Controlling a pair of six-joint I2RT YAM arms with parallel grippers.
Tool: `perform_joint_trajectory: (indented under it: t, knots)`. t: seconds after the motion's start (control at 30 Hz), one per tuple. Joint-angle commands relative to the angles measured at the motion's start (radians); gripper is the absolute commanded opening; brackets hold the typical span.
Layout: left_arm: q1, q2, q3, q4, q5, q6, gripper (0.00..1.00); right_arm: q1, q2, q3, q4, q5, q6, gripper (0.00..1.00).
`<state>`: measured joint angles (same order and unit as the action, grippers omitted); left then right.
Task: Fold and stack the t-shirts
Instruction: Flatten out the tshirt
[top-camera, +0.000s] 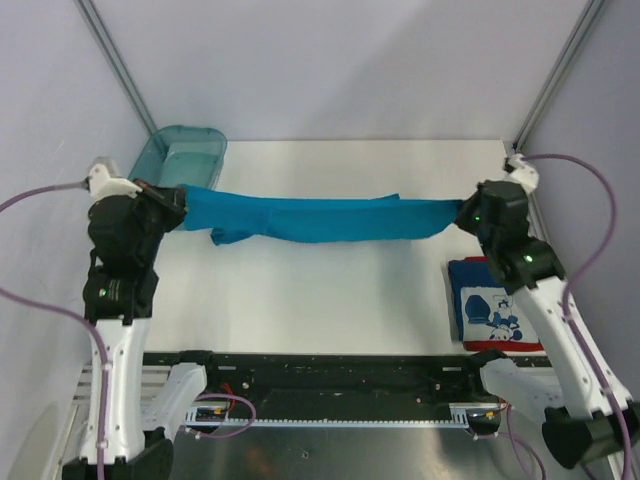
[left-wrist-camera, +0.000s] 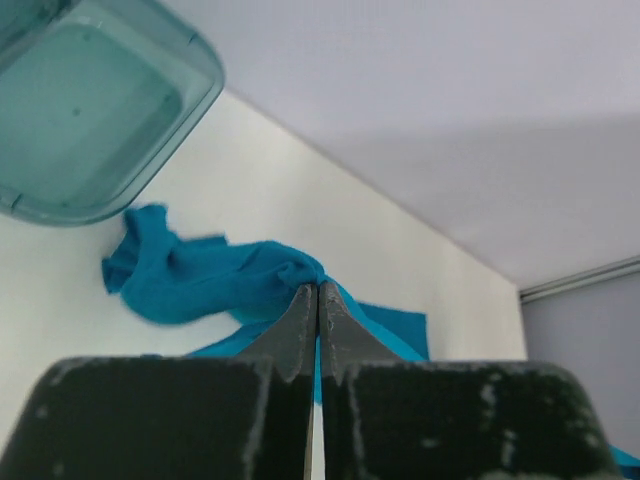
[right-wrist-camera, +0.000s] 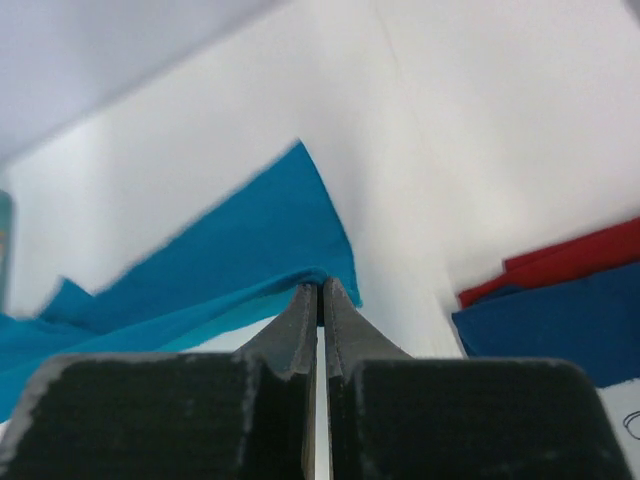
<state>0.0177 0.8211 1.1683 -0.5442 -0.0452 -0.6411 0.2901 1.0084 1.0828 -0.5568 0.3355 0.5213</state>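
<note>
The teal-blue t-shirt (top-camera: 320, 219) hangs stretched in a band between my two grippers, above the white table. My left gripper (top-camera: 180, 212) is shut on its left end, and the left wrist view shows the cloth (left-wrist-camera: 215, 280) bunched at the fingertips of that gripper (left-wrist-camera: 318, 290). My right gripper (top-camera: 463, 214) is shut on the right end; in the right wrist view the shirt's edge (right-wrist-camera: 230, 260) sits pinched at the tips of that gripper (right-wrist-camera: 321, 287). A folded dark blue t-shirt (top-camera: 498, 313) with white cartoon print and a red edge lies at the near right.
A translucent teal plastic bin (top-camera: 180, 155) stands at the back left of the table (top-camera: 330, 300), just behind the left gripper. The enclosure's walls close in the back and both sides. A black rail (top-camera: 330, 370) runs along the near edge.
</note>
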Motion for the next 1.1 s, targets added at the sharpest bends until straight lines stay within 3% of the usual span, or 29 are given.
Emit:
perform_joint_trajectory:
  t: [0.0, 0.23, 0.47, 0.67, 0.8, 0.87, 0.93, 1.07]
  knots:
    - [0.000, -0.077, 0.104, 0.013, 0.005, -0.068, 0.00, -0.021, -0.157, 0.096, -0.030, 0.078, -0.020, 0.00]
    - [-0.001, 0.040, 0.270, 0.023, -0.009, -0.122, 0.00, -0.024, -0.197, 0.126, 0.126, 0.102, -0.006, 0.00]
    - [-0.002, 0.388, 0.497, 0.106, 0.026, -0.148, 0.00, -0.080, 0.040, 0.134, 0.409, 0.072, -0.022, 0.00]
    - [-0.002, 0.788, 0.948, 0.131, 0.099, -0.138, 0.00, -0.166, 0.290, 0.293, 0.620, 0.000, -0.010, 0.00]
    - [0.004, 1.026, 1.342, 0.133, 0.134, -0.164, 0.00, -0.186, 0.397, 0.481, 0.645, -0.002, -0.043, 0.00]
    - [0.014, 1.080, 1.458, 0.153, 0.137, -0.188, 0.00, -0.194, 0.409, 0.562, 0.649, 0.001, -0.058, 0.00]
    - [0.029, 1.055, 1.460, 0.210, 0.135, -0.206, 0.00, -0.201, 0.387, 0.594, 0.663, 0.003, -0.066, 0.00]
    - [0.057, 0.915, 1.308, 0.308, 0.118, -0.186, 0.00, -0.204, 0.315, 0.574, 0.638, 0.007, -0.084, 0.00]
